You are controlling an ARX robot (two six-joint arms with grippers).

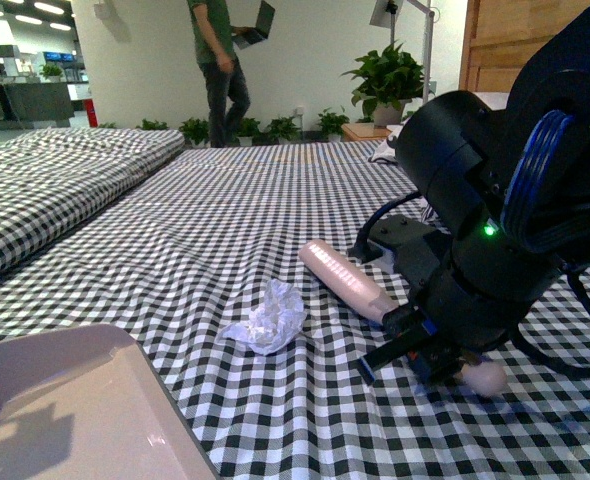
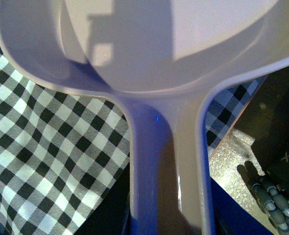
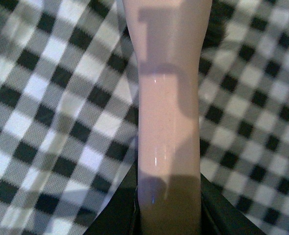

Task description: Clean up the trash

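trash (image 1: 266,318) lying loose on checked worktop (image 1: 225,220), at 9 o'clock of brush (image 1: 347,278). right tool (image 1: 415,345) clamping brush handle, ready for sweeping; left tool gripping dustpan (image 1: 65,410) handle, waiting as catcher.

I see a black-and-white checked cloth (image 1: 275,220) covering the near surface; a second checked bed (image 1: 65,180) left of it; white wall (image 1: 155,60) behind, w/ low potted plants (image 1: 265,128) along its base; bigger plant (image 1: 387,80) at the cloth's far right; wooden panel (image 1: 505,40) right of that; person w/ laptop (image 1: 225,60) by the wall; ceiling lights (image 1: 25,15) far left.
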